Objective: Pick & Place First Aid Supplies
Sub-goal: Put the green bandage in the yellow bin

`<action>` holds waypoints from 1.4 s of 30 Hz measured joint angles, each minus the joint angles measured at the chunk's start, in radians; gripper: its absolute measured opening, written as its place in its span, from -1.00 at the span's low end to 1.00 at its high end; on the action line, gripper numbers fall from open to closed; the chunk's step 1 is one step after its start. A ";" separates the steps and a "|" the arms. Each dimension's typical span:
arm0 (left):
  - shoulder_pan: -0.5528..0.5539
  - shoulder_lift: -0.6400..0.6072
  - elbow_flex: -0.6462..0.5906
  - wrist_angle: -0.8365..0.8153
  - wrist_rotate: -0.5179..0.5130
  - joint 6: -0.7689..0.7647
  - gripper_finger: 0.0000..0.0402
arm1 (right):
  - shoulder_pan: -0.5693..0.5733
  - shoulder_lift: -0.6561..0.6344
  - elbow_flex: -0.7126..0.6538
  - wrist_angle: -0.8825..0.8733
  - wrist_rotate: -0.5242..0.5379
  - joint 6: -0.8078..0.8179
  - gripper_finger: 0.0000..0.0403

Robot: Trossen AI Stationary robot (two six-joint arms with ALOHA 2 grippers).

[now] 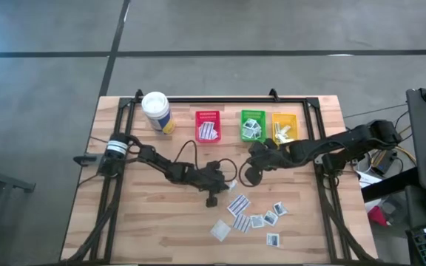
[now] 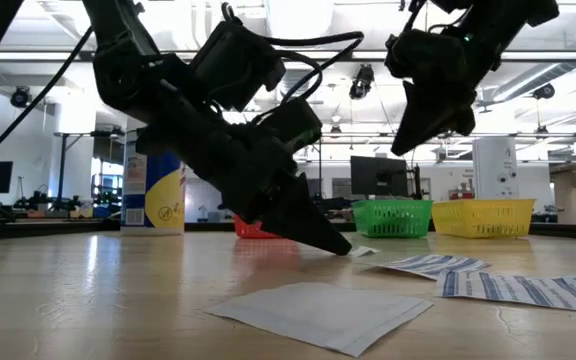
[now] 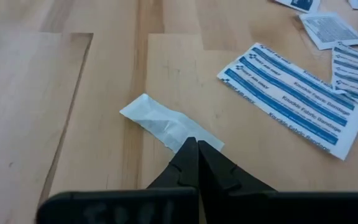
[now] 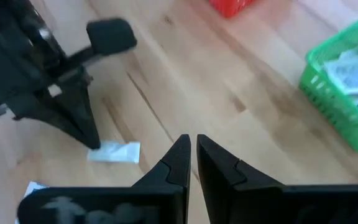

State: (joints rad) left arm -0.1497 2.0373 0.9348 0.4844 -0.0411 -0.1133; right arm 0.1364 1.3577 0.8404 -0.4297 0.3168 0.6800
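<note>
Left gripper (image 3: 197, 144) is low at the table, jaws shut, tips pinching the near edge of a small plain white packet (image 3: 166, 123) that lies flat on the wood. The rest of that packet extends forward and away from the fingertips. In the low view the closed tips meet the table surface at a slant.

Just ahead of the left jaws and off to one side lies a larger blue-striped packet (image 3: 294, 99), flat, not touching the pinched one. More loose packets (image 1: 261, 219) are scattered beyond it, well apart from the tips.

Right gripper (image 4: 193, 144) hangs above the table, clear of the surface; jaws nearly closed with a thin gap between them, nothing held. Below and ahead of its tips the pinched packet and left fingers are visible.

Green bin (image 4: 347, 99) sits ahead of the right jaws to one side, packets inside. Red bin (image 1: 208, 125) and yellow bin (image 1: 285, 126) flank it. White canister (image 1: 156, 111) stands to the left of the red bin.
</note>
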 joint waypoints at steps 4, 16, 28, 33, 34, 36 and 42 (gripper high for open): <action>0.001 0.000 0.000 -0.006 -0.007 -0.008 -1.00 | 0.028 0.031 -0.015 0.003 -0.003 0.026 -0.87; 0.006 -0.023 -0.003 -0.017 -0.003 0.024 -1.00 | 0.127 0.180 -0.011 0.082 -0.003 -0.189 -0.87; 0.006 -0.088 -0.010 -0.056 -0.039 0.069 -1.00 | 0.201 0.214 0.007 0.161 -0.003 -0.429 -0.87; -0.001 -0.092 -0.010 -0.054 -0.038 0.053 -1.00 | 0.204 0.222 0.007 0.223 -0.002 -0.583 -0.87; -0.002 -0.093 -0.010 -0.053 -0.038 0.051 -1.00 | 0.203 0.229 0.007 0.234 -0.002 -0.607 -0.87; -0.002 -0.093 -0.008 -0.052 -0.049 0.051 -1.00 | 0.199 0.247 0.007 0.262 -0.001 -0.664 -0.87; 0.000 -0.094 -0.008 -0.061 -0.116 0.052 -1.00 | 0.197 0.324 0.007 0.326 0.000 -0.830 -0.82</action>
State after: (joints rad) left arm -0.1501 1.9429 0.9272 0.4236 -0.1567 -0.0612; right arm 0.3336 1.6815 0.8471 -0.1038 0.3173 -0.1496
